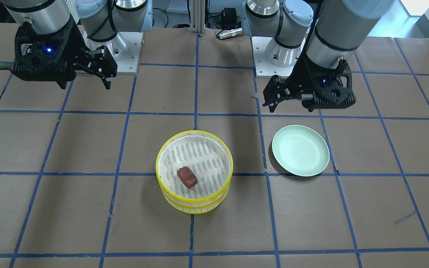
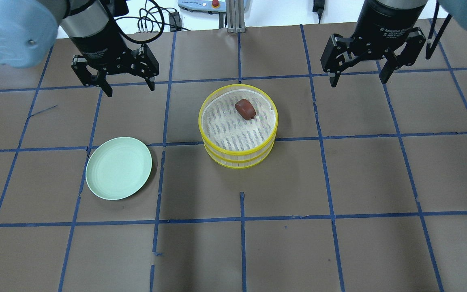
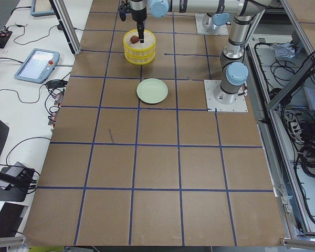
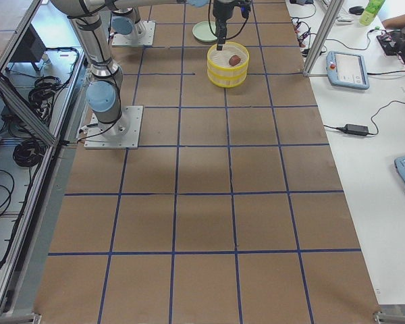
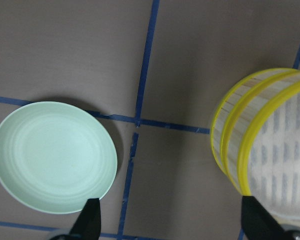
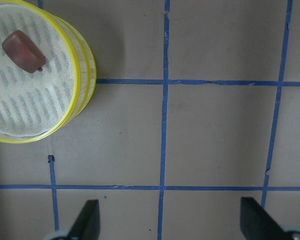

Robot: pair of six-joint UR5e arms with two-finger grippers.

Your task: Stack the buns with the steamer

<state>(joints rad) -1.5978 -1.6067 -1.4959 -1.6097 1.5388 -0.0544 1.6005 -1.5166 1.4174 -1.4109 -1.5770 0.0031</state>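
Note:
The steamer (image 2: 238, 155) stands mid-table as two yellow-rimmed trays stacked one on the other. The reddish-brown bun (image 2: 245, 109) lies on the top tray's white mesh, near its far edge; it also shows in the front view (image 1: 187, 177) and the right wrist view (image 6: 23, 51). The white bun is hidden or out of view. My left gripper (image 2: 129, 87) is open and empty, raised behind the plate and to the left of the steamer. My right gripper (image 2: 358, 79) is open and empty, raised to the right of the steamer.
A pale-green plate (image 2: 118, 168) lies empty to the left of the steamer and shows in the left wrist view (image 5: 52, 157). The table is brown with a blue tape grid. Arm bases and cables stand at the far edge.

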